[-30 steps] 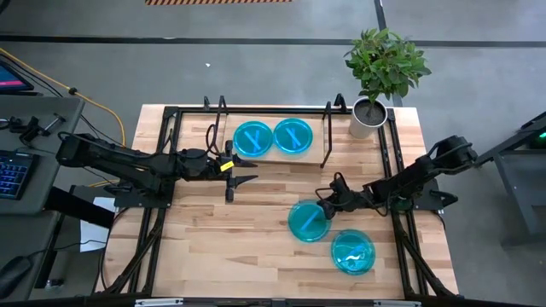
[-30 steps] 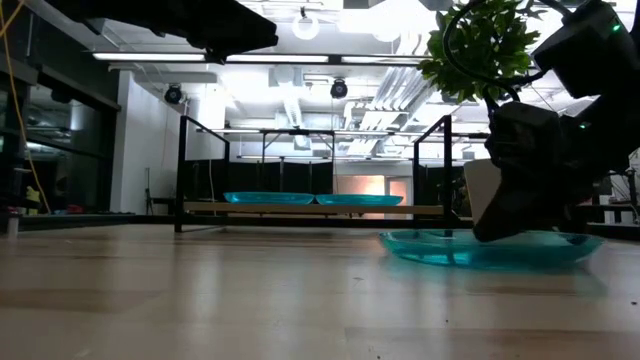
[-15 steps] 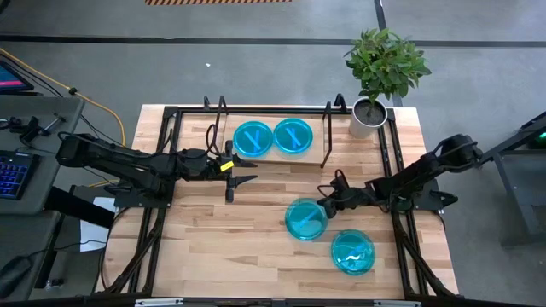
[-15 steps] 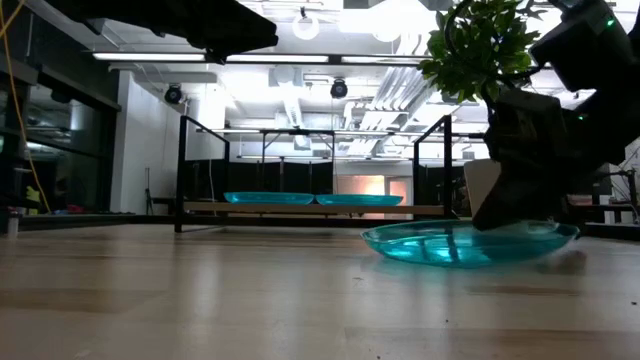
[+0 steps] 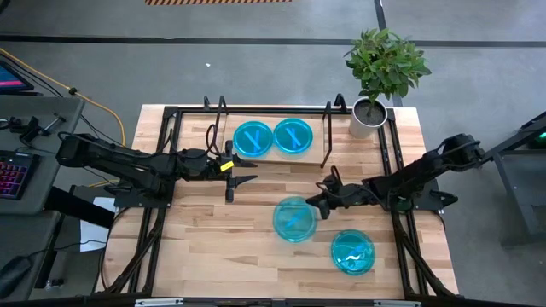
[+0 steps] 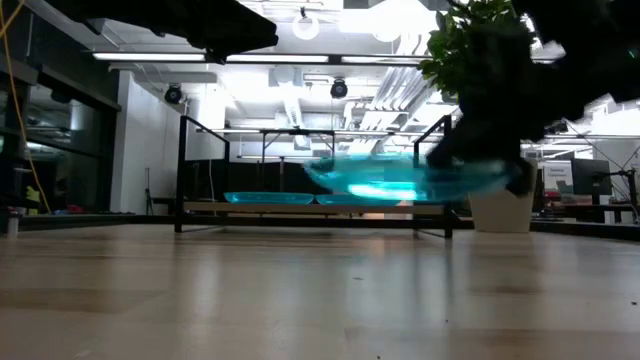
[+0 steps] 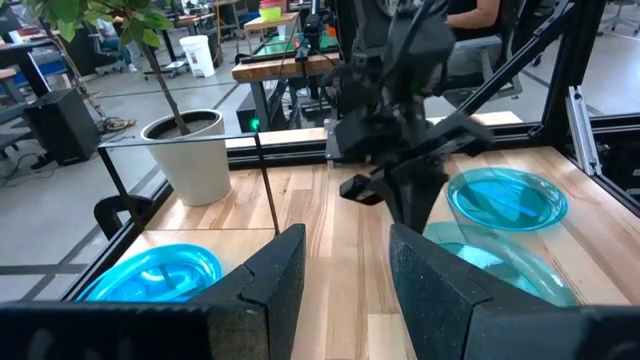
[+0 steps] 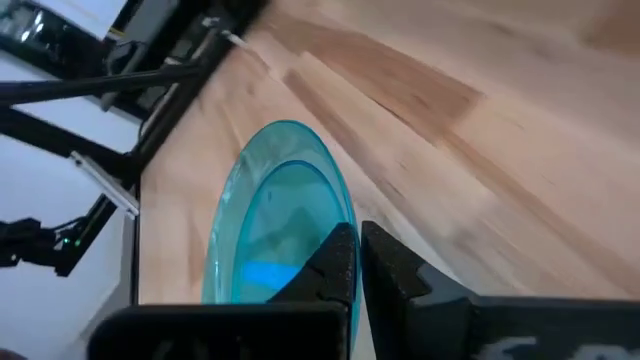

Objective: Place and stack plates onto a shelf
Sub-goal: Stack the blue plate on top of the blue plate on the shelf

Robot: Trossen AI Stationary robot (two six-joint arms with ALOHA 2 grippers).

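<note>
My right gripper (image 5: 317,203) is shut on a cyan plate (image 5: 294,219) above the table's middle, near of the shelf; the low view shows this plate (image 6: 410,178) in the air. A second plate (image 5: 352,252) lies flat on the table nearer the near right. Two more plates (image 5: 252,138) (image 5: 293,136) lie side by side on the shelf board (image 5: 273,159). My left gripper (image 5: 243,180) waits open just near of the shelf's left half. My right gripper pinches the plate's rim (image 8: 346,214) between its two fingers, at the plate's right edge. The fingers (image 8: 337,262) come roughly level from the table's right. The plate is lifted clear of the table, close to flat and slightly tilted, reaching out leftward from the fingertips.
A potted plant (image 5: 380,72) stands at the far right corner, beside the shelf's black wire end frame (image 5: 327,136). Black frame rails (image 5: 162,170) run along the table's left and right sides. Bare wood lies across the near left (image 5: 213,247).
My right gripper has risen and moved toward the table's left, staying shut on the plate's rim. The plate, first with its underside on the table, has come up clear of it and travelled left, now level with the shelf in the low view.
</note>
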